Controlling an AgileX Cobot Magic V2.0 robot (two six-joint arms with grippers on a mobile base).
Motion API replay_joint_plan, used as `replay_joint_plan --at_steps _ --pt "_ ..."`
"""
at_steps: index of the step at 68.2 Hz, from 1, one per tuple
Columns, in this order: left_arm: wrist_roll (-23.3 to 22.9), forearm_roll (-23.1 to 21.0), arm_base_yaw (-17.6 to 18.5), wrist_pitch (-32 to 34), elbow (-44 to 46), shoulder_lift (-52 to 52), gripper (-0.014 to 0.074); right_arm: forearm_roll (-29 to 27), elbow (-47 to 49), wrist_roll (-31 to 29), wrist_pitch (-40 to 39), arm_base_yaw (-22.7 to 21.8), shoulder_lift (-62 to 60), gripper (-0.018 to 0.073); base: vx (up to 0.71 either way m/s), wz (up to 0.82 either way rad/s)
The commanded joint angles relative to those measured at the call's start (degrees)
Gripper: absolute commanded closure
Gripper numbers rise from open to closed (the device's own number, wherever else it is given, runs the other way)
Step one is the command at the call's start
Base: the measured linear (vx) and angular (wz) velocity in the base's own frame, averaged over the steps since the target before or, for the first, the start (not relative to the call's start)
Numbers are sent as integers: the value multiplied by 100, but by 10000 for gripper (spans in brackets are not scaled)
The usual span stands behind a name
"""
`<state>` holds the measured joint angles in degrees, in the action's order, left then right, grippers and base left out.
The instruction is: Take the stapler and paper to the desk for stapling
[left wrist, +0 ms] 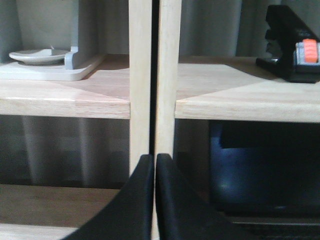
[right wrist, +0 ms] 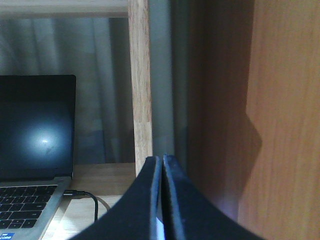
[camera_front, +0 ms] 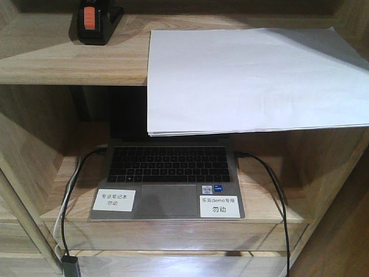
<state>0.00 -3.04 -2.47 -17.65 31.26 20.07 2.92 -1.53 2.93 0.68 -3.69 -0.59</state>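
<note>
The black stapler [camera_front: 94, 22] with its orange-red patch stands on the upper shelf at the far left; the left wrist view has the stapler [left wrist: 295, 47] at the top right. The white paper [camera_front: 253, 81] lies on the same shelf to the stapler's right, its front edge hanging over the shelf lip above the laptop. My left gripper [left wrist: 154, 157] is shut and empty, in front of two wooden uprights, below and left of the stapler. My right gripper [right wrist: 162, 159] is shut too, beside the shelf's right post. Neither gripper shows in the front view. The desk is out of view.
An open laptop [camera_front: 167, 173] with two white labels sits in the lower compartment, cables [camera_front: 277, 190] running off both sides. A grey tray with a dish [left wrist: 50, 65] occupies the neighbouring shelf to the left. A brown side panel [right wrist: 280, 125] stands close on my right gripper's right.
</note>
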Motion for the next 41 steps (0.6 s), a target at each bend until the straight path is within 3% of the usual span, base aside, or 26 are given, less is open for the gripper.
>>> replay_joint_plan --at_steps 1,17,41 --pt "-50 -273 13 434 184 90 594 65 -28 -25 -441 -31 -52 569 0 0" --pt "137 -254 18 497 202 109 482 65 -28 -25 -441 -31 -52 569 0 0" --pt "418 -254 292 524 202 116 96 65 -28 -25 -441 -31 -52 569 0 0"
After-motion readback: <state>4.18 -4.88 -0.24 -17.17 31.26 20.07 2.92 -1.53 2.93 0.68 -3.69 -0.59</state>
